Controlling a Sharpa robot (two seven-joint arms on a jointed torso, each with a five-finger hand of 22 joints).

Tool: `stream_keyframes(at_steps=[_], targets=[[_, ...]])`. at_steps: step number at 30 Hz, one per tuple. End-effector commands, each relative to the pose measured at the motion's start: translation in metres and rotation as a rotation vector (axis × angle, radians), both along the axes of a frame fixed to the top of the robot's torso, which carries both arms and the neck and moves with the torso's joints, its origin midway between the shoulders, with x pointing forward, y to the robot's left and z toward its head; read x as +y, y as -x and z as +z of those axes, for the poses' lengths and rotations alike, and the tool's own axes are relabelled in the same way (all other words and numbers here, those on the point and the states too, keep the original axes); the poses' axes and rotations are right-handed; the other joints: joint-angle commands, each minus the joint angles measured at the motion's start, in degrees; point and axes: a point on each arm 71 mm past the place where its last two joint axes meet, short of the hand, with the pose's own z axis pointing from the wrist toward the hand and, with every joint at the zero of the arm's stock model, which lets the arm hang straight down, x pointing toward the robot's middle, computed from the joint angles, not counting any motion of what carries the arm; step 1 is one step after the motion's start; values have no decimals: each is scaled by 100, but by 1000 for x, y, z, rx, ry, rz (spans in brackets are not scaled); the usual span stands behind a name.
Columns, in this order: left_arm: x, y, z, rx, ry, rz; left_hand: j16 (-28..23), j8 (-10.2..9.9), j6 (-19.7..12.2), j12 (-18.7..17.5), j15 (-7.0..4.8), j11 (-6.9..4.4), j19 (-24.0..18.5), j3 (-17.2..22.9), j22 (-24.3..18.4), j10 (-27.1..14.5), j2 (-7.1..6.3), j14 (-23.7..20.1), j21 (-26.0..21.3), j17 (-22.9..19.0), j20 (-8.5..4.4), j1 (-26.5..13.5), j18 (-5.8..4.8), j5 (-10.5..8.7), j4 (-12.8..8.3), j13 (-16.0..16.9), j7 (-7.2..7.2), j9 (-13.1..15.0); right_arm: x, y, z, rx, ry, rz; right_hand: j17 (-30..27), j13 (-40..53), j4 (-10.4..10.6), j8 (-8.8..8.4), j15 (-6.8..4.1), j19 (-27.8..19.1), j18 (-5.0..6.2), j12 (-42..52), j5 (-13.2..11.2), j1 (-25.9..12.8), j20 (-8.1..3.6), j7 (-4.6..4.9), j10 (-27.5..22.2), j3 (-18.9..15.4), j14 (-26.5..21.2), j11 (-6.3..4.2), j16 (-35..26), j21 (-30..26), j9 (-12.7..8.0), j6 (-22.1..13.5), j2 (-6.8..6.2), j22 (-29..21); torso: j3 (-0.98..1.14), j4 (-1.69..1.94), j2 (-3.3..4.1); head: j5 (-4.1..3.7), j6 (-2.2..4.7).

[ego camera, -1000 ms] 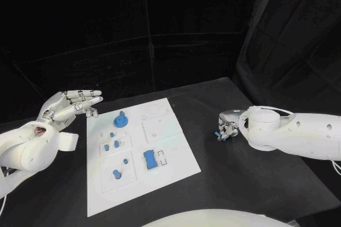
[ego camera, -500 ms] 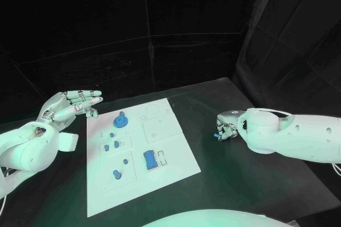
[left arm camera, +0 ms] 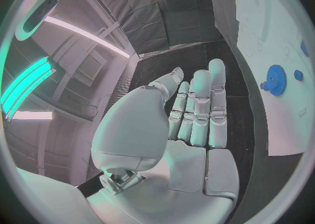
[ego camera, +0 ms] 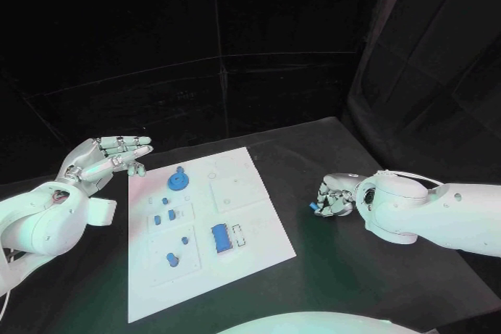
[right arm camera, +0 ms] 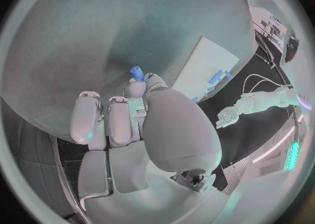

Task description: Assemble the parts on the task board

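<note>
One blue part (ego camera: 316, 204) pinched by right hand (ego camera: 335, 193).

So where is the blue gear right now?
In the head view the blue gear sits on the far left part of the task board, just right of the left hand, which isn't touching it.

No readable text, labels or numbers anywhere.
</note>
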Motion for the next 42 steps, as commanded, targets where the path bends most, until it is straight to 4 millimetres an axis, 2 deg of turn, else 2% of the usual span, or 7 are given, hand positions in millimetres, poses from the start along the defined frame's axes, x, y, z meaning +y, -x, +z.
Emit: stream_keyframes(at_steps=[1, 11, 17, 20, 28, 34, 42], targets=[[-2, 0, 1, 0, 9, -12, -16, 27, -1, 33, -2, 8, 6, -33, -5, -34, 34, -56, -21, -5, 9, -26, 37, -2, -14, -10, 16, 0, 8, 3, 6, -23, -136, -60, 17, 21, 2, -48, -20, 36, -63, 30, 30, -47, 8, 17, 28, 152, 265, 4, 37, 37, -8, 41, -111, 15, -7, 5, 0, 53, 13], [-1, 1, 1, 1, 10, -12, -16, 27, -1, 33, -2, 8, 6, -33, -5, -34, 34, -56, -21, -5, 9, -26, 37, -2, -14, -10, 16, 0, 42, 7, 11, -33, -257, -9, 74, 105, -21, -92, -7, 55, -69, 116, 110, -303, 21, 33, 68, 634, 276, 19, 75, 59, -10, 69, -391, 56, -13, 7, -3, 248, -57], [-2, 1, 1, 1, 11, -14, -16, 27, -1, 33, -2, 8, 6, -33, -5, -34, 34, -56, -21, -5, 9, -26, 37, -2, -14, -10, 16, 0, 70, 2, 6, -1, -311, 31, 103, 140, -67, -91, -6, 74, -76, 155, 332, -394, 23, 31, 91, 716, 281, 19, 97, 79, 1, 94, -478, 92, -6, 18, 8, 488, -108], [-2, 1, 1, 1, 11, -15, -15, 28, -3, 37, -2, 7, 7, -32, -8, -39, 34, -57, -24, -9, 8, -21, 38, -2, -18, -10, 16, 0, 87, -2, 2, 16, -334, 51, 132, 168, -39, -85, -2, 95, -83, 194, 466, -553, 25, 31, 128, 688, 289, 22, 120, 99, 11, 127, -509, 125, -5, 18, 4, 672, -157], [-4, 2, 1, 1, 13, -20, -15, 28, -3, 37, -2, 7, 7, -32, -8, -39, 34, -57, -24, -9, 8, -21, 38, -2, -18, -10, 16, 0, 117, -8, -6, 64, -354, 82, 188, 229, -31, -85, -17, 121, -90, 263, 778, -841, 16, 6, 183, 569, 300, 6, 165, 127, 44, 208, -486, 171, -14, 31, 9, 930, -199], [-5, 2, 1, 1, 14, -23, -15, 28, -3, 37, -2, 7, 7, -32, -8, -39, 34, -57, -24, -9, 8, -21, 38, -2, -18, -10, 16, 0, 135, -11, -10, 91, -355, 107, 203, 245, -25, -73, -26, 123, -91, 277, 880, -949, 9, -15, 197, 507, 301, -8, 177, 129, 72, 265, -442, 177, -2, 7, 10, 985, -215], [-7, 2, 1, 2, 16, -28, -13, 29, -5, 40, -3, 7, 7, -31, -9, -41, 36, -58, -25, -11, 8, -18, 38, -2, -20, -11, 16, 0, 150, -14, -14, 129, -338, 139, 235, 278, -39, -51, -38, 137, -96, 313, 873, -992, -1, -37, 221, 461, 307, -25, 202, 143, 101, 320, -422, 202, -4, 14, 9, 1025, -230]])
